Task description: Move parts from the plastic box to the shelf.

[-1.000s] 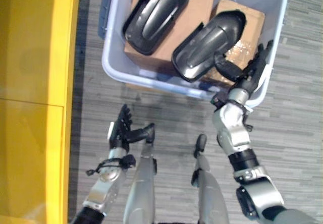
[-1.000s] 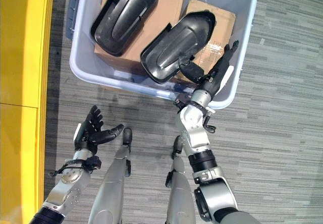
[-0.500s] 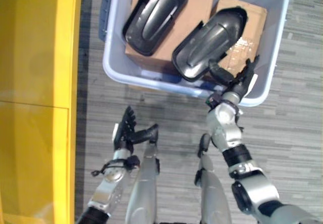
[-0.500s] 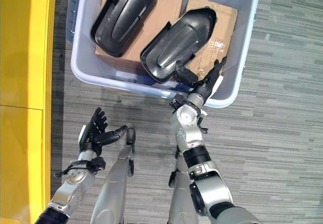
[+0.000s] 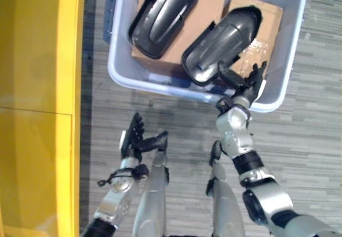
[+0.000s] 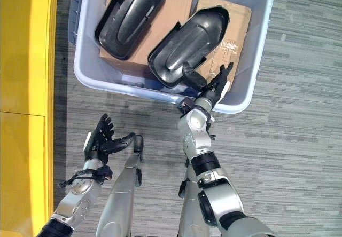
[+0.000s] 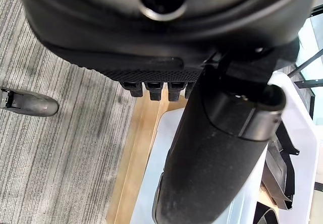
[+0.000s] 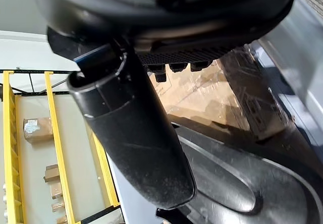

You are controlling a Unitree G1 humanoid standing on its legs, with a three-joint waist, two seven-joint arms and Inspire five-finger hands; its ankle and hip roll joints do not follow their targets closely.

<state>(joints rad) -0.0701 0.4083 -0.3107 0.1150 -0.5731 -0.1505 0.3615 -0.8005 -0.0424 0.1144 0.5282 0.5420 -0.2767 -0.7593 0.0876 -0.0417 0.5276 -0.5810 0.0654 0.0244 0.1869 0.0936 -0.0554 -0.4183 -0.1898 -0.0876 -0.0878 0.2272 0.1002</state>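
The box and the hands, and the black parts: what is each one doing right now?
plastic box: open-topped, raised above the floor.
left black part: lying on cardboard in the box.
right black part: lying on cardboard, untouched.
right hand: open, beside the right part.
left hand: open, holding nothing.

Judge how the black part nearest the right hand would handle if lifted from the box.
The part looks like a thin moulded shell, so probably stiff and light for its size. Its glossy curved back may slip under the open right hand. It lies tilted on cardboard, so it could rock when pushed.
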